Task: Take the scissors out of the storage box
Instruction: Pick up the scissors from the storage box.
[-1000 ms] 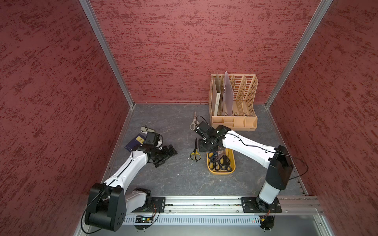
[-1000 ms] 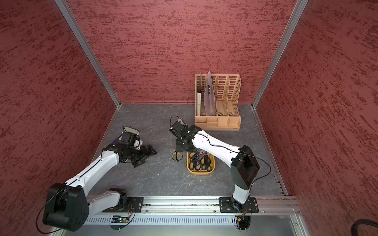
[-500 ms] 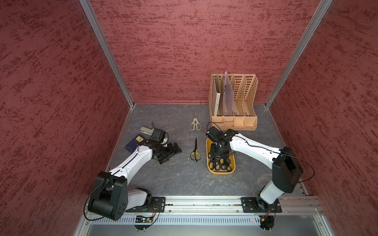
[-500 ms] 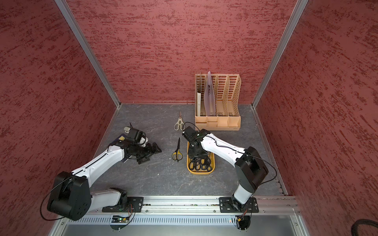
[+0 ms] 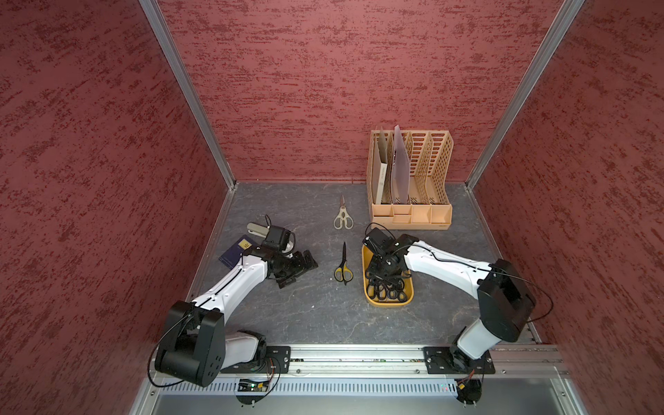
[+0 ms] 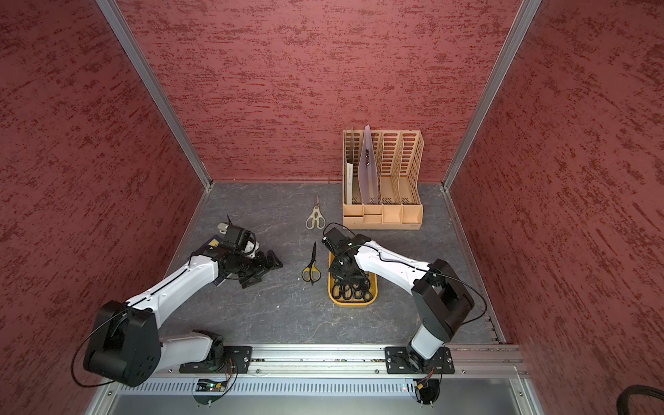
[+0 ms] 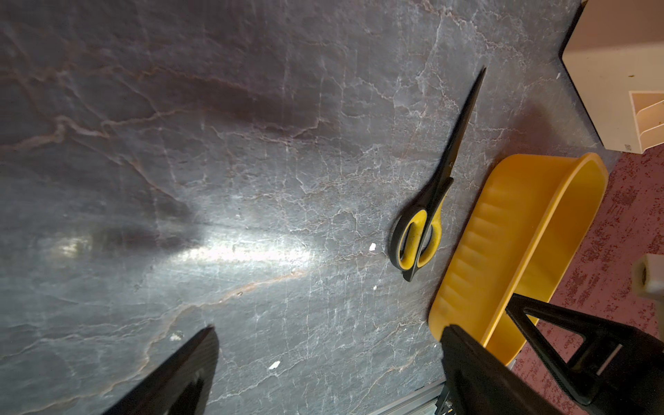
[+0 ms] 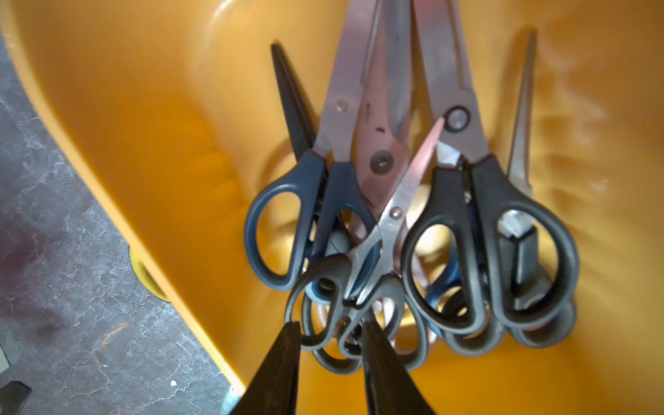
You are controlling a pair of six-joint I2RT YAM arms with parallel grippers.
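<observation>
- The storage box (image 5: 388,303) sits right of the worktop's (image 5: 323,316) middle, its long side running from front edge to back edge. The pile of scissors (image 5: 388,289) in it lies the same way — handles toward the front edge, blades toward the back.
- Two pairs lie outside it: the yellow-black scissors (image 5: 344,267) just beside the box's left wall and parallel to it, and the cream scissors (image 5: 343,215) nearer the back edge, beside the file organizer (image 5: 411,212).
- The right gripper (image 8: 330,323) is down inside the box over the pile's handle end. Its jaws stand narrow, one finger on each side of a handle loop of the small scissors (image 8: 381,237), which lie on top and skewed across the others. Whether the fingers already pinch that loop I cannot tell.
- The left gripper (image 7: 328,330) hangs with jaws wide and empty over bare worktop toward the left edge, well apart from the box, with the yellow-black pair in between.
- Judgement: the right arm is plainly the nearer one. The lift depends on the grip at the handle, so the blade end would probably trail and might drag its neighbours.
</observation>
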